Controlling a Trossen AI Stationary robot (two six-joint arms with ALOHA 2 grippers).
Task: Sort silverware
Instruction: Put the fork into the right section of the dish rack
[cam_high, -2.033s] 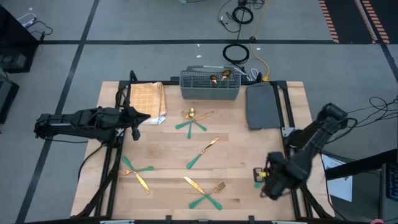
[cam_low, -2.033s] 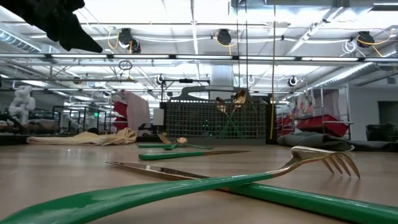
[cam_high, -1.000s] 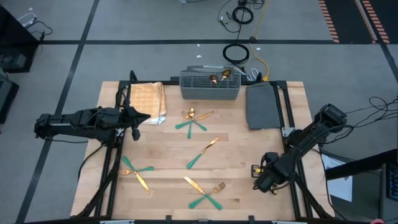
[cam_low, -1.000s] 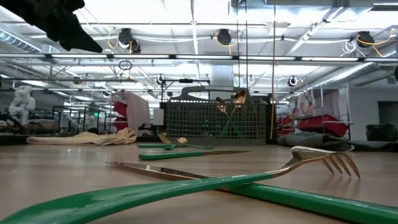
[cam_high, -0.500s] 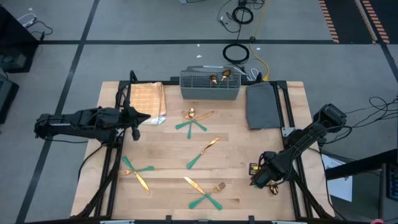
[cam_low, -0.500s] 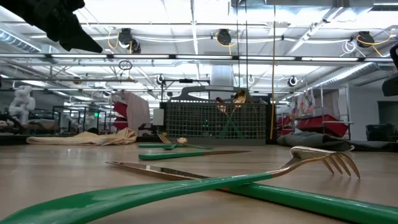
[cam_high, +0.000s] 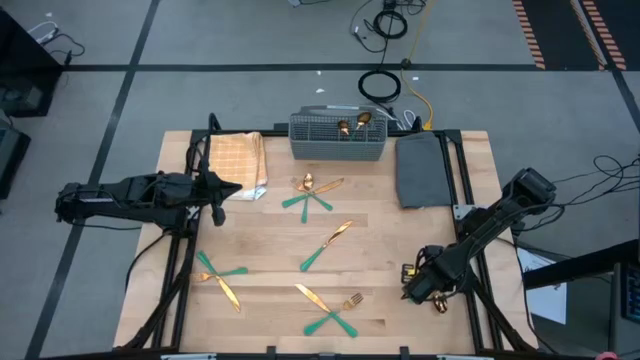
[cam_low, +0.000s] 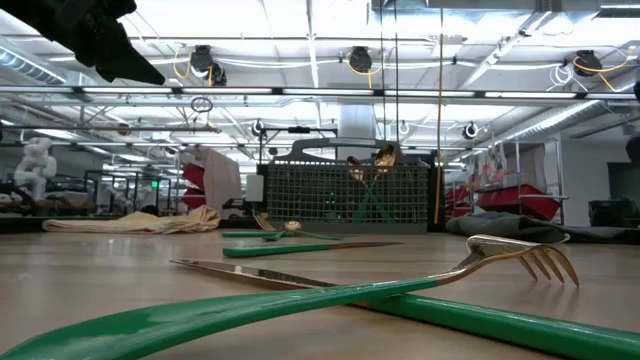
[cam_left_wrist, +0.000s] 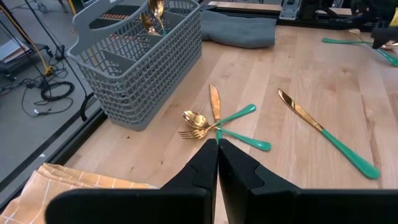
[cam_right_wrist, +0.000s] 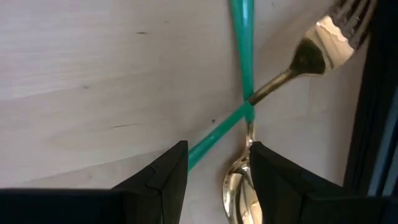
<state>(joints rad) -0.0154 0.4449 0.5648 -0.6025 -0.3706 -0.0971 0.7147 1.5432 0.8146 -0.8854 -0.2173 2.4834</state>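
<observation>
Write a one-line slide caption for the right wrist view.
Right end effector open above a crossed fork and spoon on the wooden table.

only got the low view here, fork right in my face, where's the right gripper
Observer: The right gripper is low over the table's right edge, near the front, open over a crossed spoon and fork.
Operator: is it holding anything
Observer: No. In the right wrist view the spoon lies flat on the wood between its fingers, not gripped.
Operator: and the left arm
Observer: The left gripper is shut, hanging beside the checked cloth, above the table.
Operator: anything sorted yet
Observer: Two gold-headed pieces stand in the grey basket.
</observation>
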